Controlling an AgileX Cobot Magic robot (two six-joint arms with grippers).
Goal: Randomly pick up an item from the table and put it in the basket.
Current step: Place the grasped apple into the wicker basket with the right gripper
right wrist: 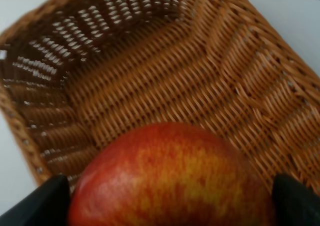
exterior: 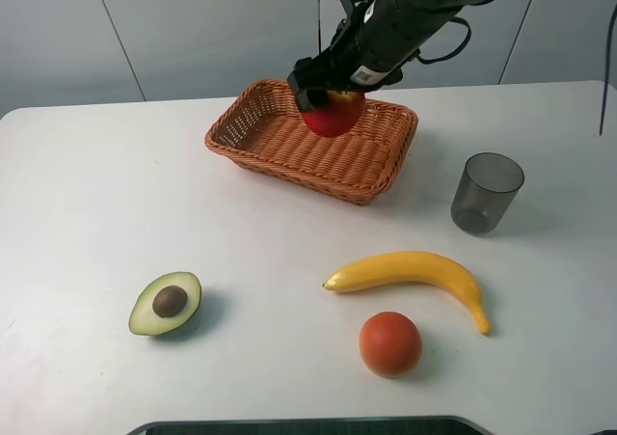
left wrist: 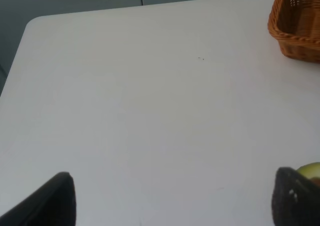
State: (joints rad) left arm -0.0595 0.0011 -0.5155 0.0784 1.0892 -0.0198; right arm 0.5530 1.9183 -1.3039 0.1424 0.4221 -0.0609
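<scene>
Right hand (exterior: 334, 99): reaches in over the far edge of the table (exterior: 116, 194) on a dark arm (exterior: 424, 11), its two black fingers (right wrist: 35, 203) clamped on opposite sides of the apple (exterior: 335, 117). Apple: round, red with yellowish streaks, held over the inside of the basket (exterior: 280, 150), toward its far long side, clear of the woven floor. Basket: rectangular, orange-brown wicker with low flared sides, standing near the middle of the far edge of the table, set at a slant to that edge. Left hand (left wrist: 172, 203): seen only in its own wrist view, black fingers spread wide apart above bare white surface on the left half of the table; the far left corner of the table and one corner of the basket show beyond it. Halved avocado (exterior: 166, 303): cut face up, brown pit in place, lying toward the near edge, left of the middle; its green rim shows just beside one finger of the left hand in the wrist view. Banana (exterior: 410, 271): yellow, lying on its side toward the near edge, right of the middle. Orange-red round fruit (exterior: 390, 343): just nearer the near edge than the banana, close to it but apart. Grey translucent cup (exterior: 487, 192): upright, toward the right edge, near the basket's right end but apart from it.
</scene>
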